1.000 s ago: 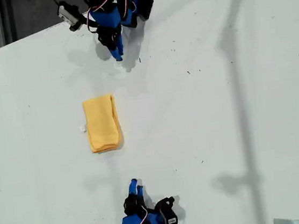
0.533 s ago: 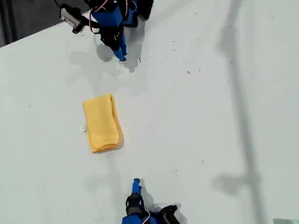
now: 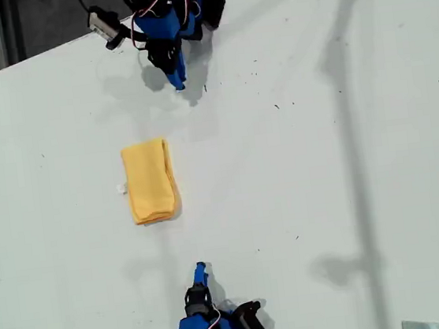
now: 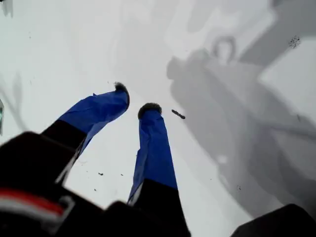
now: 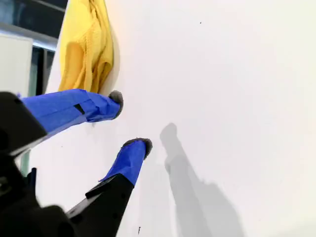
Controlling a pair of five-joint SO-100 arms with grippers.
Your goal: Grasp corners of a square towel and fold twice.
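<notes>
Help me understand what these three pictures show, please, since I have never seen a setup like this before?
These are two small blue robot arms working at a white table. The exterior view looks down from above: one arm stands at that view's top edge, the other at its bottom edge. Between them lies the towel, a yellow cloth already folded into a narrow rectangle, with a small white tag poking out at one side.

The other two pictures come from cameras mounted on the arms, each looking along its own gripper. My first gripper shows two blue-taped fingers slightly apart over bare table, holding nothing. My second gripper is also open and empty, with the towel lying just beyond its fingertips but not touched.

I cannot tell from these pictures which arm in the overhead picture is the first and which the second.
</notes>
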